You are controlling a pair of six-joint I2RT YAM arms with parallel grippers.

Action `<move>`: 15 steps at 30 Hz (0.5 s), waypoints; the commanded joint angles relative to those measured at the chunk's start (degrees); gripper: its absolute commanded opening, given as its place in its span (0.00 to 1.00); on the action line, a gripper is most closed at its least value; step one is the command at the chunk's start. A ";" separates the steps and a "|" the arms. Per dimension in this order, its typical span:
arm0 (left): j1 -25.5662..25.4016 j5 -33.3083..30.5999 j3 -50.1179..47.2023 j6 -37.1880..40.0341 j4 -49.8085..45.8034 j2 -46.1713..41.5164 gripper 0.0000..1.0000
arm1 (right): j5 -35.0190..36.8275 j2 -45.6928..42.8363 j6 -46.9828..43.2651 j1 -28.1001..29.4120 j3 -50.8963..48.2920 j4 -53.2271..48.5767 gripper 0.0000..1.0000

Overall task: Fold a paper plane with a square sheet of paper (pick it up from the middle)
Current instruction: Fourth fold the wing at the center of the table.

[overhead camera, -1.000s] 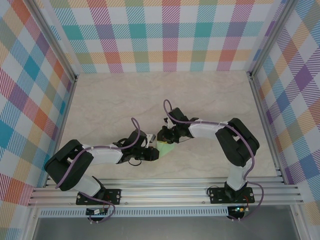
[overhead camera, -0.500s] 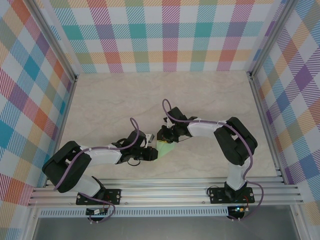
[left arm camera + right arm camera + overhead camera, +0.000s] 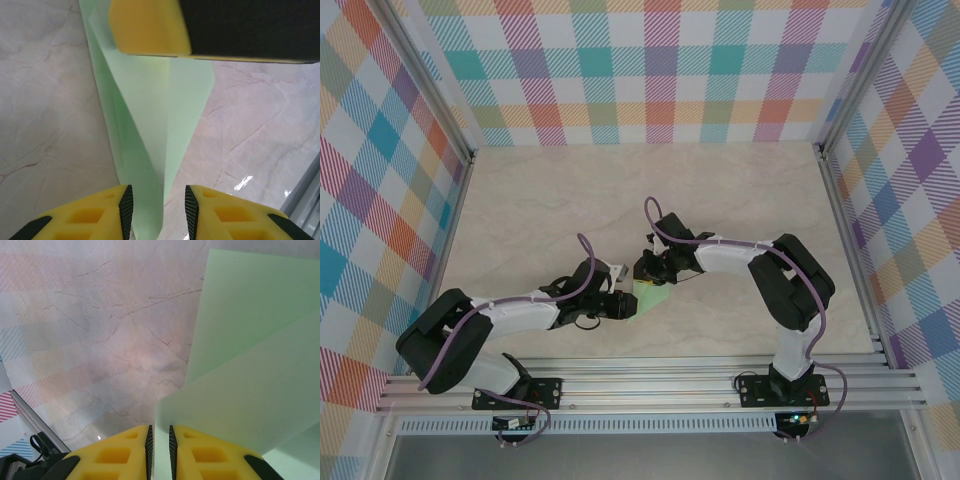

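The pale green paper lies creased into a narrow pointed shape on the table between both grippers. In the left wrist view its folded layers taper down between my left gripper, which stands open astride the tip, the paper nearer its left finger. From above, that gripper sits at the paper's left edge. My right gripper is part open around the edge of a raised flap of the paper; a lower layer lies flat behind it. Seen from above, the right gripper is at the paper's top.
A yellow finger of the right gripper hangs over the paper's wide end in the left wrist view. Marble tabletop stretches away behind, walled by checked panels. An aluminium rail runs along the near edge.
The left arm's elbow has swung slightly left and down. Both grippers and the paper stay almost where they were.
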 commanded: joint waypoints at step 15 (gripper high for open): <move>-3.44 -4.52 2.64 0.57 -3.15 2.90 0.28 | -0.72 1.24 -1.26 0.25 1.57 -1.10 0.19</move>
